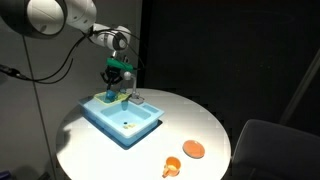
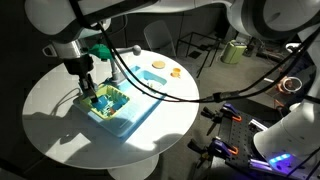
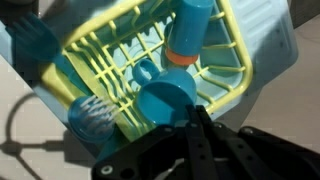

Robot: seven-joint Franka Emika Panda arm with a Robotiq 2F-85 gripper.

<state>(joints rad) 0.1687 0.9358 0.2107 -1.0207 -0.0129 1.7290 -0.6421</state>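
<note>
Gripper point(image 3: 198, 113) closed against blue cup point(image 3: 162, 100); yellow rack point(image 3: 225, 85) on blue tub point(image 1: 115, 132).

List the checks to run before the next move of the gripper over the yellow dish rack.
1. Fingers shut: ok, closed over the yellow rack.
2. Hold on the blue cup: cannot tell; the fingers meet at its rim and the contact is hidden.
3. Rack seated in the blue tray: ok.
4. Orange cup and orange plate apart from the tray on the table: ok.
5. Room beside the cup: not ok; an orange-banded blue piece lies close by.
</note>
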